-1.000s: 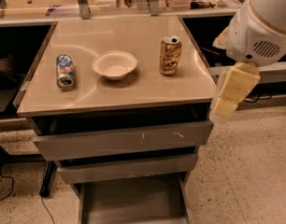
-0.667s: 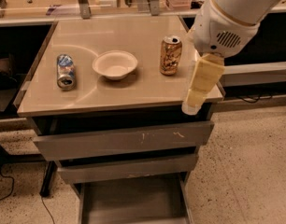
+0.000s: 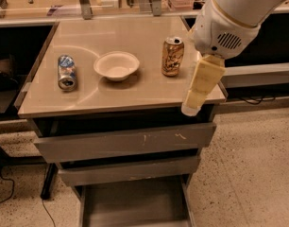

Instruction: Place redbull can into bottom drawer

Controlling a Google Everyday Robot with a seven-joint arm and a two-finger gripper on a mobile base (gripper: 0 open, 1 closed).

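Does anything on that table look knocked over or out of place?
Yes: the redbull can lies on its side at the left of the table, while the gold-brown can stands upright to the right of the bowl. The bottom drawer is open. The gripper hangs by the table's front right corner.

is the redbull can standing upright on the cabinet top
No, the redbull can lies on its side left of the bowl, far from the gripper at the right front corner.
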